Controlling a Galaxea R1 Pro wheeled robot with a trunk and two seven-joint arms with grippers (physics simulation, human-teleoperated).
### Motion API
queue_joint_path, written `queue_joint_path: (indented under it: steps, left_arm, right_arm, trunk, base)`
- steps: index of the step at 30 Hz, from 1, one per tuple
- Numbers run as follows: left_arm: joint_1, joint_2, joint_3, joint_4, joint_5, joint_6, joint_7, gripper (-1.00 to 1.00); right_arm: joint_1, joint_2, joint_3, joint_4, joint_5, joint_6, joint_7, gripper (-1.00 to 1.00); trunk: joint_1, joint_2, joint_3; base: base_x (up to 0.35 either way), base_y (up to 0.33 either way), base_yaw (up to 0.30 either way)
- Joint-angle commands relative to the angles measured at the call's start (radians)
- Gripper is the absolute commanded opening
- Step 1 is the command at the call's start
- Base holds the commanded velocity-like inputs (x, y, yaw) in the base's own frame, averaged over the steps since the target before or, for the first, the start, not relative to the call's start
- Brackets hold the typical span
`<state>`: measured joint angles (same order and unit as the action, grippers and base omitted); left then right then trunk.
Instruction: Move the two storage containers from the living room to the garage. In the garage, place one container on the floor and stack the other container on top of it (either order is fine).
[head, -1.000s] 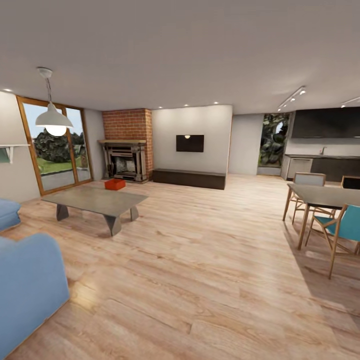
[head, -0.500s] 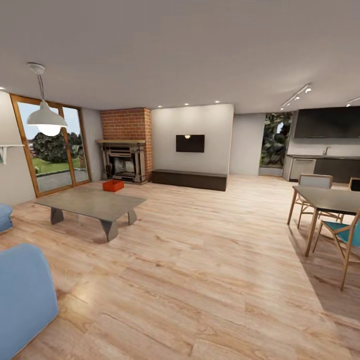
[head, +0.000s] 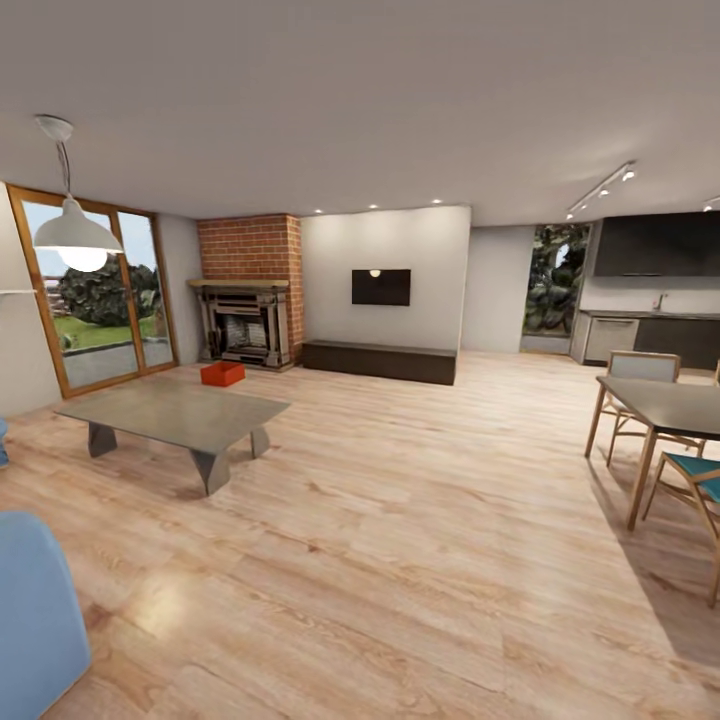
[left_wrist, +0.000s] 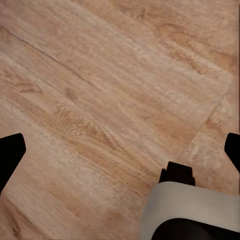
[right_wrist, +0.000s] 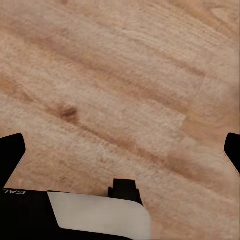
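One orange-red storage container sits on the light wood-plank floor of the living room, beyond the low coffee table and in front of the fireplace. The second container is out of view. In the left wrist view my left gripper is open, its black fingertips wide apart over bare planks. My right gripper is open in the same way above the wood floor, with nothing between its fingers.
A blue sofa stands at the near left. A dining table with chairs is on the right. A long dark cabinet runs under the wall TV. Glass garden doors lie far left.
The head camera has advanced into the room: the sofa slides off to the left and the dining table to the right. The container itself stays put.
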<state>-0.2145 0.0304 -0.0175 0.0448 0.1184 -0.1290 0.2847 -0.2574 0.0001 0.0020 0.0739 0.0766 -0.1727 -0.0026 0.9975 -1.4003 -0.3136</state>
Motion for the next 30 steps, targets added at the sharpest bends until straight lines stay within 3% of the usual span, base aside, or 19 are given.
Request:
queue_joint_path:
  steps: [1, 30]
  left_arm:
    - [-0.002, 0.000, -0.002, 0.004, 0.010, -0.009, -0.001, 1.00]
    - [-0.002, -0.001, -0.002, 0.004, 0.008, -0.009, -0.004, 1.00]
  right_arm:
    - [-0.002, 0.000, -0.001, 0.004, 0.008, -0.007, 0.000, 1.00]
    - [-0.002, 0.000, -0.001, 0.004, 0.008, -0.007, 0.000, 1.00]
  trunk:
    - [0.001, -0.001, -0.001]
    - [0.001, -0.001, -0.001]
  base:
    - [0.341, 0.000, 0.000]
    - [0.341, 0.000, 0.000]
